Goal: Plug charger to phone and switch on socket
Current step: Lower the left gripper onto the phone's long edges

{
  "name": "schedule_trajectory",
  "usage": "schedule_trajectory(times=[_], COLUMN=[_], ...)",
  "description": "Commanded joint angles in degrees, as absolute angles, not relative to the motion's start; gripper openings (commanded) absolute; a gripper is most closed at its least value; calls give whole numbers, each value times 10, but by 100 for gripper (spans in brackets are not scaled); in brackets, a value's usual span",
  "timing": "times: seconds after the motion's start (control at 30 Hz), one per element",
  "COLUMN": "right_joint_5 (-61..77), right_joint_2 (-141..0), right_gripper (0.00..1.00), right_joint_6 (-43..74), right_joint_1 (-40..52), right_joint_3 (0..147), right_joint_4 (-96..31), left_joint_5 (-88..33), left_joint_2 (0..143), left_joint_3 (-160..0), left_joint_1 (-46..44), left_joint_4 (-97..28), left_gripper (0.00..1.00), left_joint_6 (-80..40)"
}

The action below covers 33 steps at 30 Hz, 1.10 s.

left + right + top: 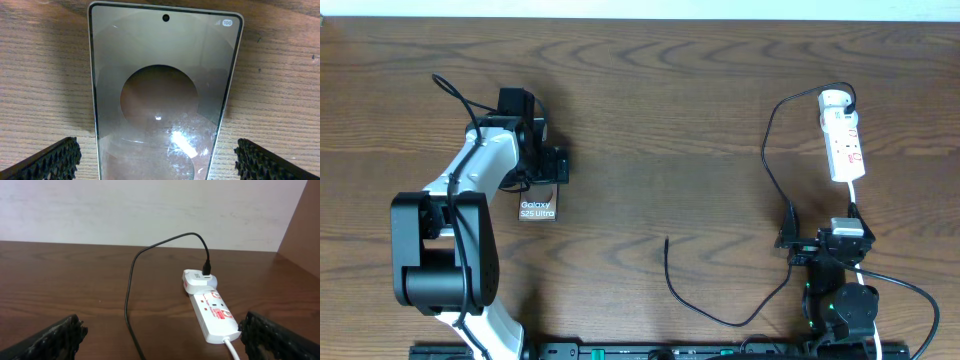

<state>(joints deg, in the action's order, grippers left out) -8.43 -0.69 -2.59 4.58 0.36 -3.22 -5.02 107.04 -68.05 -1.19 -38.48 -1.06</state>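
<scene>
Wood-grain tabletop (660,110) holds everything. Reaching forward, the left hand (157,160) hangs released wide, fingers (50,161) either side of the phone (160,75) lying flat, not touching. The right hand (160,342), also released, sits raised facing the socket (212,312), where the charger (131,290) plugs into its far end.

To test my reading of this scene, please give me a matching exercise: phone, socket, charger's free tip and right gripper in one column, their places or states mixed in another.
1 phone
2 socket
3 charger's free tip
4 right gripper

A open, holds nothing
B lying loose, attached to nothing
C far right, cable plugged in at its end
D directly beneath the left gripper

Pairs: 1-D, 2-C, 3-B, 4-A
</scene>
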Motion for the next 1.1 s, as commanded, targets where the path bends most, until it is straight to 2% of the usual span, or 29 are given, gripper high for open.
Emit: schedule_trajectory(times=[0.0,1.07], right_joint_5=[-87,-87], right_joint_2=[-4,-4], right_gripper=[99,99], right_joint_6=[-33,-33], right_joint_1=[49,49], right_joint_3=[3,3], right_joint_4=[-35,-35], left_joint_5=[-38,-38], left_joint_2=[1074,1075], left_joint_3=[-677,-642], left_joint_1=[-11,-11], left_joint_4=[-384,-356], left_gripper=[98,97], left_joint_6=[-5,-7])
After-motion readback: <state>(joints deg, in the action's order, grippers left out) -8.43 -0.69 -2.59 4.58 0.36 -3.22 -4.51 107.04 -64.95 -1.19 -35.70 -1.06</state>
